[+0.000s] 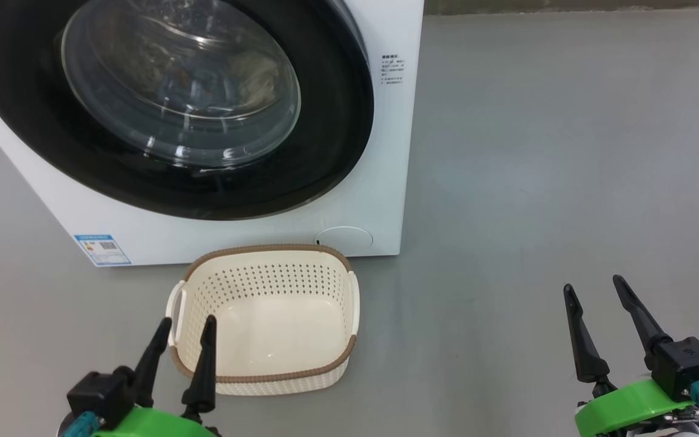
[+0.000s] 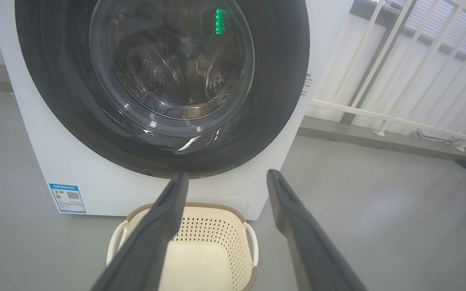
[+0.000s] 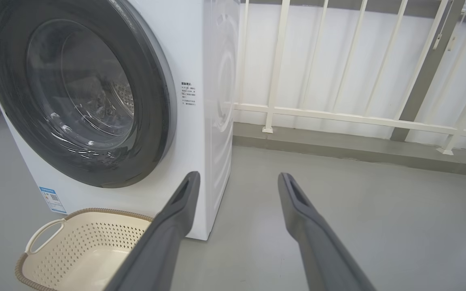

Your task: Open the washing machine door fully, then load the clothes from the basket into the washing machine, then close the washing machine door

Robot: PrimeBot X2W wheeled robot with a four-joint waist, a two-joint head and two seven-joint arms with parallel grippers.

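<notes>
The door (image 1: pixel 325 121) was shut flat against the front of the washer (image 1: pixel 389 152) and took up the upper left of the head view. Its black ring was shiny, and the round glass (image 1: pixel 179 79) in its middle bulged out. Behind the glass, the clothes (image 1: pixel 255 67) showed dimly as a cream patch and a blue patch with orange bits, but the shine on the glass made them hard to make out. In the left wrist view the drum (image 2: pixel 156 76) with its small holes showed through the glass. A blue label (image 1: pixel 102 249) sat at the washer's lower left corner, and a small round cover (image 1: pixel 343 237) sat at its lower right. The basket (image 1: pixel 264 250) stood on the grey floor (image 1: pixel 537 152) just below the washer, at the bottom middle of the head view, and its bare cream bottom showed. The left gripper (image 1: pixel 186 320) was at the lower left, and its two dark fingers were spread a little way apart, held nothing, and pointed up across the basket's left side. The right gripper (image 1: pixel 593 284) was at the lower right, well apart from the basket, over bare floor, with its fingers also spread and holding nothing. In the right wrist view a white railing (image 3: pixel 338 117) stood behind the washer, in the upper right of that view.
</notes>
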